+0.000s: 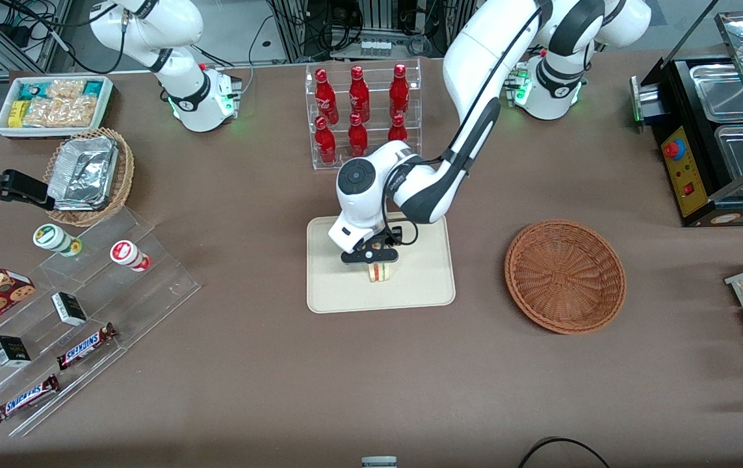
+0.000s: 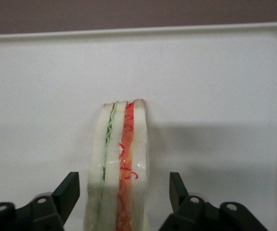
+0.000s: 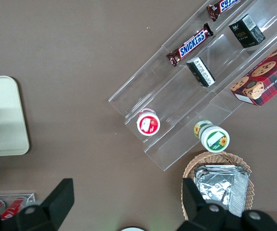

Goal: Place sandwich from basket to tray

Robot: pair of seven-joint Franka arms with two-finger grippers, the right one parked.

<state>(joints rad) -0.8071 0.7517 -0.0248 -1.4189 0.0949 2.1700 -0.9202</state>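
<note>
The sandwich (image 1: 381,272) stands on its edge on the cream-beige tray (image 1: 423,286), with pale bread and a red-orange and green filling stripe. In the left wrist view the sandwich (image 2: 121,163) sits between the two black fingers (image 2: 71,192), with a gap on each side. My gripper (image 1: 372,260) is open, just above the tray and around the sandwich. The tray also shows in the left wrist view (image 2: 225,96) and in the right wrist view (image 3: 1,115). The reddish-brown wicker basket (image 1: 565,275) lies empty beside the tray, toward the working arm's end of the table.
A clear rack of red bottles (image 1: 361,110) stands farther from the front camera than the tray. A tan basket with foil trays (image 1: 88,175), a white bin of snacks (image 1: 52,104) and acrylic steps with candy bars (image 1: 85,344) lie toward the parked arm's end. A black food warmer (image 1: 722,130) stands toward the working arm's end.
</note>
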